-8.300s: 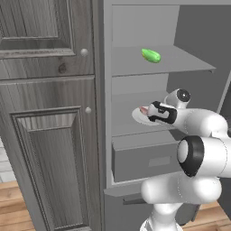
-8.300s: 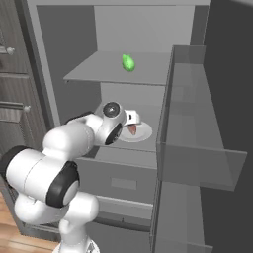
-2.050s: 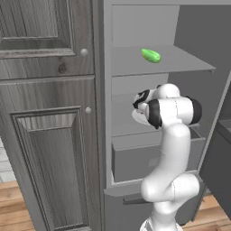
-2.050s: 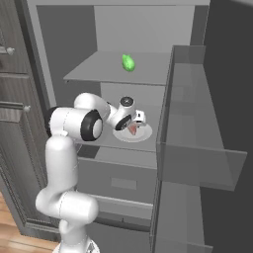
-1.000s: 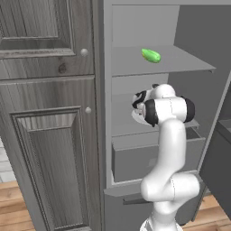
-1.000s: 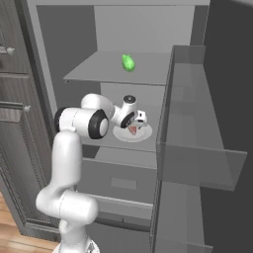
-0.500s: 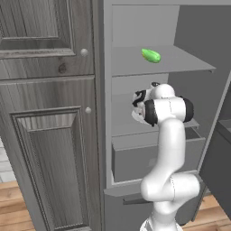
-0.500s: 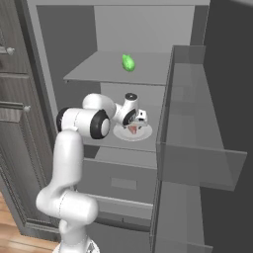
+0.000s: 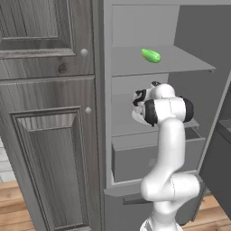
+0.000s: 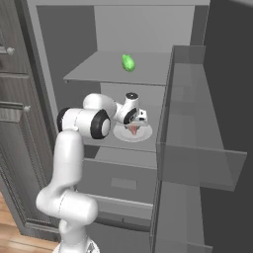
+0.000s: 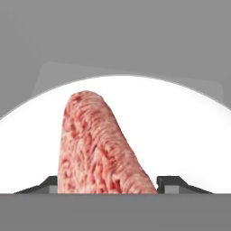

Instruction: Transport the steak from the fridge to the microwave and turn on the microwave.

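Your steak (image 11: 101,144) sits on the white plate (image 11: 189,131) on the fridge (image 10: 113,74) middle shelf, directly ahead of the gripper (image 11: 107,182), right btwn the two fingertips (image 11: 173,182). Its long axis runs away from the hand, tilted a bit left in hand view. Tips flank the near end w/ jaws partly apart; can't tell if they're pinching it yet. Green veg (image 10: 128,63) is on the shelf above, well apart.
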